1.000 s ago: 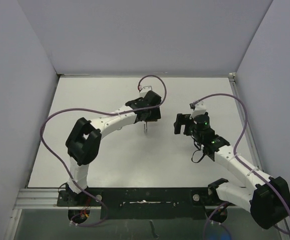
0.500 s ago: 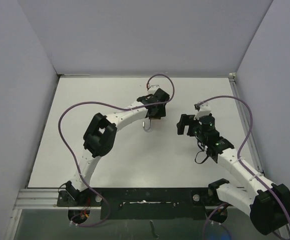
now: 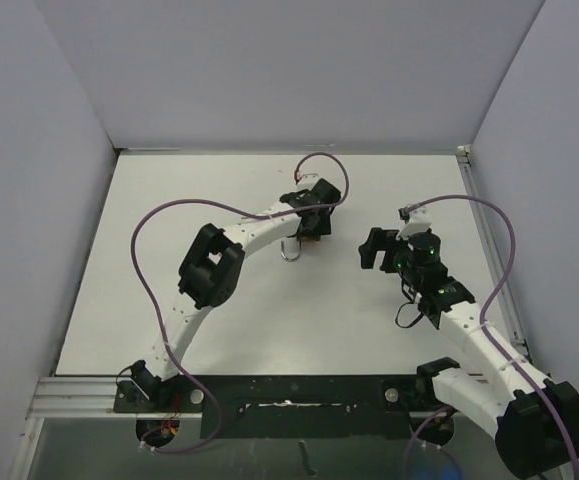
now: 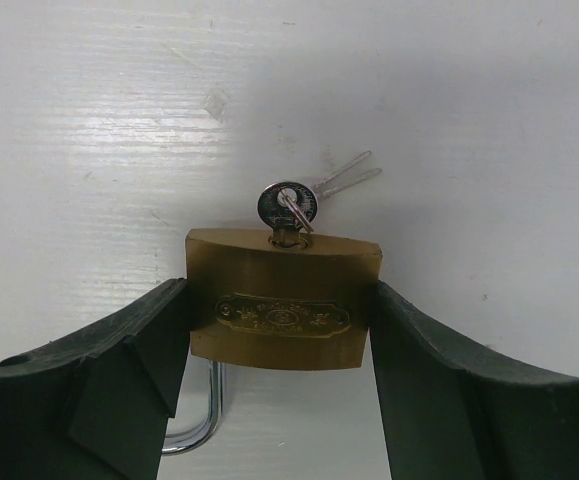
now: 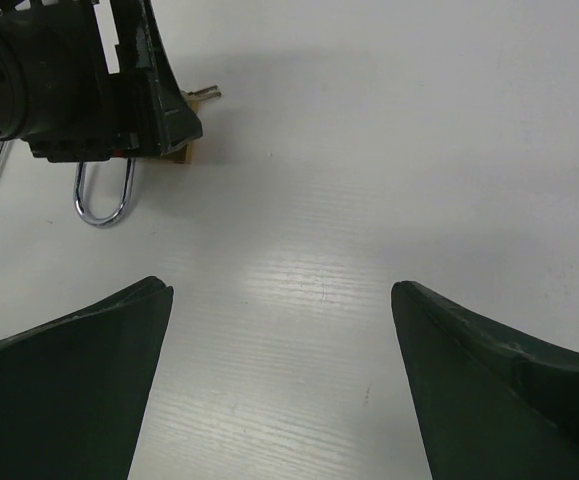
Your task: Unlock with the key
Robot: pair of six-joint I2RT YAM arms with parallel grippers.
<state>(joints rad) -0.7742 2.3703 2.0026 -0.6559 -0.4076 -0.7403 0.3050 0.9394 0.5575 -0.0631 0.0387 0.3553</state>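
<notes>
**Table** (image 3: 169,250): white, walled in by pale panels on three sides; both arms are bolted at the near edge.

**Padlock** (image 4: 282,300): brass body with an oval embossed plate on its face. It sits around the middle of the table, a little toward the far wall, between the fingers of the left arm. I cannot tell whether it rests on the surface or is just off it.

**Key** (image 4: 288,204): dark round head, seated in the keyway at the end of the body away from the gripper. Two slim silver pieces (image 4: 344,175) fan out beside the head.

**Shackle** (image 5: 104,195): chrome loop, coming out of the opposite end of the body, under the wrist. I cannot tell whether it is latched.

**Left gripper** (image 3: 311,225): jaws partly closed, one pad pressed against each short side of the brass body, clamping the padlock.

**Right gripper** (image 5: 279,290): jaws spread wide, holding nothing. It hangs over bare table just to the right of the padlock, pointing toward it but apart from it.

**Cables** (image 3: 169,215): purple, looping along each arm.
</notes>
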